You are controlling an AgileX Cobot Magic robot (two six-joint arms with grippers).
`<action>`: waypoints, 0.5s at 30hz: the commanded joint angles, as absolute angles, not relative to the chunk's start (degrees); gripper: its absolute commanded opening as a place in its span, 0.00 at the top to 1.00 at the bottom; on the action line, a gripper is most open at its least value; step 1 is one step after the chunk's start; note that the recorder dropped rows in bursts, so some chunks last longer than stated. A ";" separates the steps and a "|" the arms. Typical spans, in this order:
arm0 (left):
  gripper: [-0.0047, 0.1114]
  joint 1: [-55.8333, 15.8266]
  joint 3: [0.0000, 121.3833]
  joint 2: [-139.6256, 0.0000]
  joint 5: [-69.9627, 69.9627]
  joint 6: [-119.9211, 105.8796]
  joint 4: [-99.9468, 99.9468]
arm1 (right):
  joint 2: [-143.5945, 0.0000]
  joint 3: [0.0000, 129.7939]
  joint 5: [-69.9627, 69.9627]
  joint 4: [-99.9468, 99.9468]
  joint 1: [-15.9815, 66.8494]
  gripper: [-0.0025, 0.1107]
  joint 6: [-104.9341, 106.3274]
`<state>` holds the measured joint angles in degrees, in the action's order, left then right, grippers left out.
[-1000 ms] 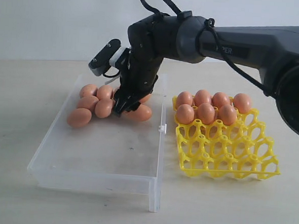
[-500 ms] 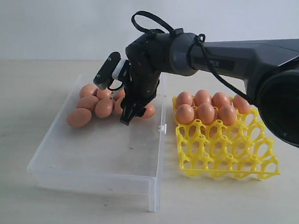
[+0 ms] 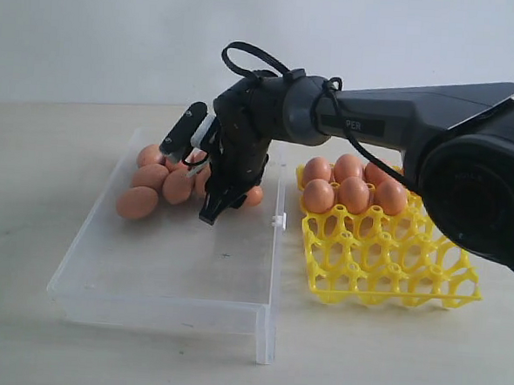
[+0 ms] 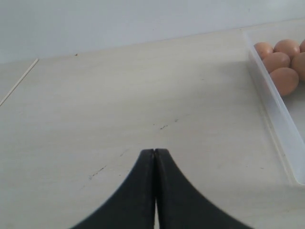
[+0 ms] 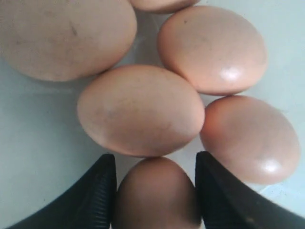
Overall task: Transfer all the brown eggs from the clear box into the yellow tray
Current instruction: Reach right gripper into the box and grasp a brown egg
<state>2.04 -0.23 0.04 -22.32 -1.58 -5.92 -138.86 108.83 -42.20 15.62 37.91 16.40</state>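
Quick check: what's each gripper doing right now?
Left gripper: shut, holding nothing, over the table.
Right gripper: shut on one brown egg in the clear box.

Pale tabletop [image 3: 30, 187], plain white wall [image 3: 92, 34]

You've got the clear box [image 3: 147, 273] on the left of the table [image 3: 22, 318] and the yellow tray [image 3: 392, 271] just beside it on the right, the box reaching closer to the table's near edge. The brown eggs [image 3: 149, 177] in the box are bunched in its far left corner, touching one another, and more eggs [image 3: 355, 195] sit in the tray's far two rows. At the bunch's near side, one egg [image 5: 155, 195] lies between the fingers of your right gripper [image 3: 210, 211].
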 commanded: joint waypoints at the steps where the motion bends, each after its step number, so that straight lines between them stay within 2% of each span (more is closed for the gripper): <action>1: 0.96 1.70 0.00 0.00 -21.79 -1.31 -5.78 | -139.92 108.60 -45.64 13.46 37.93 0.98 16.44; 9: 0.96 1.70 0.00 0.00 -21.79 -1.31 -5.78 | -133.51 107.26 -50.33 8.77 37.93 0.98 15.01; 11: 0.96 1.70 0.00 0.00 -21.79 -1.31 -5.78 | -129.33 103.53 -46.39 4.31 37.93 0.98 13.07; 15: 0.96 1.70 0.00 0.00 -21.79 -1.31 -5.78 | -118.94 90.16 -29.01 -4.00 37.37 0.98 13.04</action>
<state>2.04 -0.23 0.04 -22.32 -1.58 -5.92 -125.93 97.75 -39.51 0.83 37.91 13.58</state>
